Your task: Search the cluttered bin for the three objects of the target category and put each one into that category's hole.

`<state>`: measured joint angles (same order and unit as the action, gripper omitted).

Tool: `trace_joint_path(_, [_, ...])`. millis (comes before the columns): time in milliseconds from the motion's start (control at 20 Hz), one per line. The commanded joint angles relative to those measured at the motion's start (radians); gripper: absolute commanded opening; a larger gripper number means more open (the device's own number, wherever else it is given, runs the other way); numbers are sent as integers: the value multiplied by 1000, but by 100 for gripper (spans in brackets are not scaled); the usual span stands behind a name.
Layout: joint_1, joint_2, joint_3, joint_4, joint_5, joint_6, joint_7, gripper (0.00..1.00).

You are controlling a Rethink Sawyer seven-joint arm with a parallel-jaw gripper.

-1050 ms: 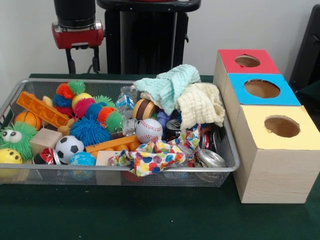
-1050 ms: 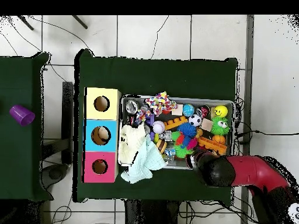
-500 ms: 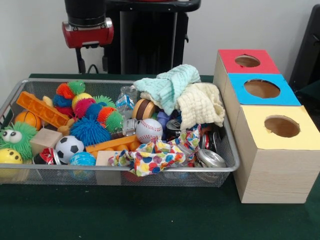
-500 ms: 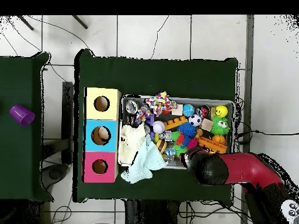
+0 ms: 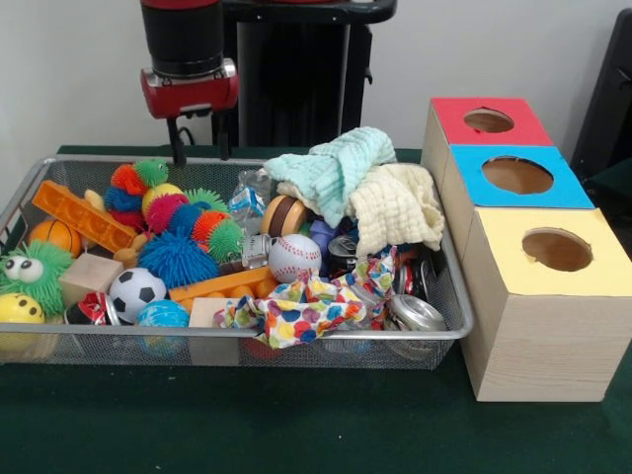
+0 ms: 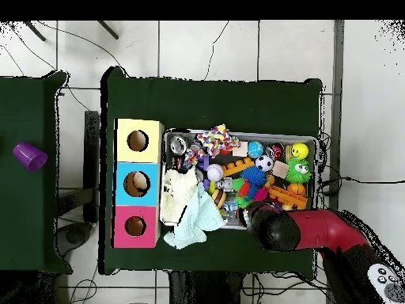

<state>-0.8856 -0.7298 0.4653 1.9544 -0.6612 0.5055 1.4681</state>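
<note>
My gripper (image 5: 198, 148) hangs open and empty above the back rim of the wire bin (image 5: 296, 336), behind the spiky rubber toys (image 5: 178, 232). The bin is crammed with toys: a baseball (image 5: 294, 257), a soccer ball (image 5: 136, 292), an orange ball (image 5: 54, 235), wooden blocks (image 5: 89, 276) and crushed cans (image 5: 415, 312). A teal cloth (image 5: 336, 163), a cream cloth (image 5: 395, 207) and a polka-dot cloth (image 5: 296, 311) also lie in it. Beside the bin stand boxes with a red hole (image 5: 489, 120), a blue hole (image 5: 517, 175) and a yellow hole (image 5: 557, 249). From above, the arm (image 6: 277, 229) hides the gripper.
In the overhead view the boxes (image 6: 138, 184) stand left of the bin (image 6: 237, 133) on the green table. A purple cup (image 6: 30, 156) sits on a separate table at far left. Cables run over the tiled floor around the tables.
The gripper has moved rightward in the front view and dropped slightly, still open above the bin's back rim. The bin's contents have not shifted.
</note>
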Motion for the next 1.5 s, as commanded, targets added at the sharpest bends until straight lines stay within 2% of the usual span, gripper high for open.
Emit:
trace_joint_path(50, [-13,128,-63,-79,-69,-65,64,100])
trace_joint_path(350, [20,191,-91,-106,-73,-115,85,100])
trace_joint_path(600, [-28,272,-70,-164,-75,-111,11,100])
trace_joint_path(1000, [-125,282,6,-194,-40,-14,-111,100])
trace_joint_path(1500, [-153,276,32,-238,-56,32,-168,100])
